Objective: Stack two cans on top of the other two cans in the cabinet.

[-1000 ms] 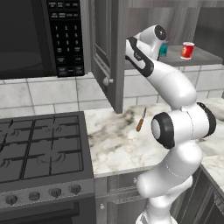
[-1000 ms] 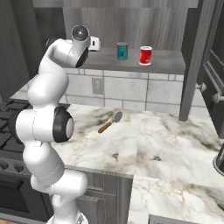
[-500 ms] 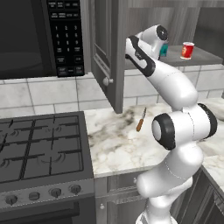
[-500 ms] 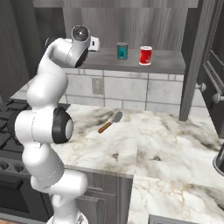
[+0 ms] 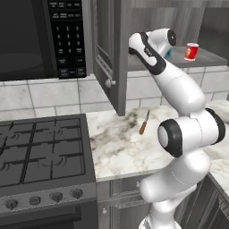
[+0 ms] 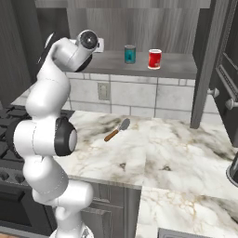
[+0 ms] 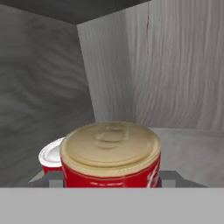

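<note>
You have four cans on the shelf (image 6: 176, 67), three red cans (image 6: 155, 59) and one teal can (image 6: 130, 54); I cannot tell whether the gripper's jaws clamp the nearest red can (image 7: 110, 157).

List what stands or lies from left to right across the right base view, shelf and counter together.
Stove → spatula → teal can → red can → open cabinet door.

1. A teal can (image 6: 130, 54) and a red can (image 6: 155, 59) stand upright, near each other but apart, on the cabinet shelf (image 6: 181, 67).
2. A wooden-handled spatula (image 6: 116, 129) lies on the marble bench (image 6: 153, 153).
3. The arm's wrist (image 6: 86, 42) is raised at shelf height, left of the teal can.
</note>
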You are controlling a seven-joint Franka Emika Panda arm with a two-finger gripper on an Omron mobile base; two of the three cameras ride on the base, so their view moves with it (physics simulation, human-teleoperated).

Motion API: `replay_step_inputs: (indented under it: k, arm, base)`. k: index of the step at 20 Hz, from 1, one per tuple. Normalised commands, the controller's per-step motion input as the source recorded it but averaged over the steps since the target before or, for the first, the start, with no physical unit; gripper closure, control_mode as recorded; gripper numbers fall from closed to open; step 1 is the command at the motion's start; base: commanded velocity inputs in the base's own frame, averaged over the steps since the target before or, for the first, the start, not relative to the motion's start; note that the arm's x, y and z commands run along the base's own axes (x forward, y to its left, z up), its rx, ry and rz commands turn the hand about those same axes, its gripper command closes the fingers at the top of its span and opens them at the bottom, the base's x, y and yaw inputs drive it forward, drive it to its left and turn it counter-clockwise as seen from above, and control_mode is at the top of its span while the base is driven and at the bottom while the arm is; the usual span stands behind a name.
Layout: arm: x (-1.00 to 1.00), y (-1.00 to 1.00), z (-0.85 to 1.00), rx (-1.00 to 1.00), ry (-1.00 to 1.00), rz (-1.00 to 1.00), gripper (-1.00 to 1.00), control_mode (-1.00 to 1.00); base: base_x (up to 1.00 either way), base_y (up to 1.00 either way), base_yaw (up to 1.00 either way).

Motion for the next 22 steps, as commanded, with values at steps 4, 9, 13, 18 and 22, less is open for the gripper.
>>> replay_step_inputs:
  k: [4,9,13,18,22]
  arm:
    - [-0.01,-0.03,0.17,0.00,-0.06,0.15,1.00,-1.00]
    - [0.00,-0.01,0.25,0.00,-0.01,0.15,1.00,-1.00]
    - [-0.01,-0.03,0.26,0.00,-0.04,0.13,1.00,-1.00]
    - [-0.01,-0.03,0.19,0.00,-0.04,0.11,1.00,-1.00]
    - [-0.01,0.00,0.14,-0.01,-0.04,0.08,1.00,-1.00]
  base:
    - [0.00,0.00,0.00]
    - [0.00,0.00,0.00]
    - [0.00,0.00,0.00]
    - [0.00,0.00,0.00]
    - [0.00,0.00,0.00]
